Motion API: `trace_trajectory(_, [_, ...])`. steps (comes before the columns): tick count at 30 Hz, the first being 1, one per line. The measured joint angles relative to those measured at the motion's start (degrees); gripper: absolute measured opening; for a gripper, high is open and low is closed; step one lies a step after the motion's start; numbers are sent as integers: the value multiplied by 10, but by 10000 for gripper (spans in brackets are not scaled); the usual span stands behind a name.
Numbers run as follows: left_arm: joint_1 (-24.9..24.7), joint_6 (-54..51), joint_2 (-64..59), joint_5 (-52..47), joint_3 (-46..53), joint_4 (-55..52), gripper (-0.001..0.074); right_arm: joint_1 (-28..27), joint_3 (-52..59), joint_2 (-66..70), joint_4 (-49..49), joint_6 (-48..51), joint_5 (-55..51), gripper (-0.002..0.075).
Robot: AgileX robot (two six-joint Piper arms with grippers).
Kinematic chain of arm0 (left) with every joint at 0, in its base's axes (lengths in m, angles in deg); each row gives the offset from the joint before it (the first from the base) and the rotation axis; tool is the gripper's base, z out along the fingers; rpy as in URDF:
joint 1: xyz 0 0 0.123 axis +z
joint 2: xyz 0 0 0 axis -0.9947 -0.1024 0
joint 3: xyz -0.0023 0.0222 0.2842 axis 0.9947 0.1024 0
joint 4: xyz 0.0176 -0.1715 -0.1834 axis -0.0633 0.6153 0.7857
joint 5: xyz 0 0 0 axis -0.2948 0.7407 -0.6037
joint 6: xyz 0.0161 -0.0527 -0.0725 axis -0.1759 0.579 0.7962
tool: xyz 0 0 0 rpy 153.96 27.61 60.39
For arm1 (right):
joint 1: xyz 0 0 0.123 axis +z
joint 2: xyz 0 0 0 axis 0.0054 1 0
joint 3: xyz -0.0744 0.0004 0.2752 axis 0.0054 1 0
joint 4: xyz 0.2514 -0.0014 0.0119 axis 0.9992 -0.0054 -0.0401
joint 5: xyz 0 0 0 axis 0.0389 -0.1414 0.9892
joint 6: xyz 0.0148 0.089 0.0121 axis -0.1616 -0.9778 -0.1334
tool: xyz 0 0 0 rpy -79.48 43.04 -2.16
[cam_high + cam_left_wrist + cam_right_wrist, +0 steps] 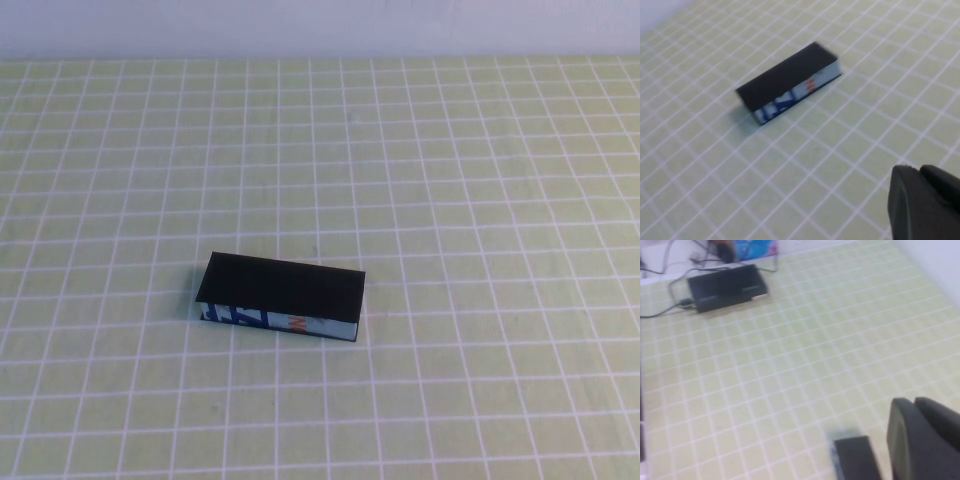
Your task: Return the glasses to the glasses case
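The glasses case [282, 288] lies flat on the green grid mat, a little left of the middle, its black lid shut. Its white, blue and orange-red long side faces the robot. The glasses are out of view. Neither arm shows in the high view. In the left wrist view the case [787, 75] lies well ahead of my left gripper [920, 170], which hangs above bare mat with its black fingers pressed together and nothing between them. In the right wrist view one end of the case [855, 460] sits beside my right gripper [914, 401], which is shut and empty.
A black flat device [727, 287] with cables lies just inside the mat's edge in the right wrist view, near a colourful printed object [755, 247]. A pale wall [320, 25] runs along the far side of the table.
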Motion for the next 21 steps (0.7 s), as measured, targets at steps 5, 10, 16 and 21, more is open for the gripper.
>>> trace_trajectory(5, [0, 71, -20, 88, 1, -127, -4, 0, 111, -108, -62, -1, 72, -18])
trace_trajectory(10, [0, 178, -24, 229, 27, -212, -4, 0, 318, -236, -120, -1, 199, -18])
trace_trajectory(16, [0, 232, -26, 340, 84, -220, -4, 0, 595, -426, -142, -1, 401, -18])
trace_trajectory(21, [0, 245, -26, 373, 108, -182, -4, 0, 795, -579, -120, -1, 547, -18])
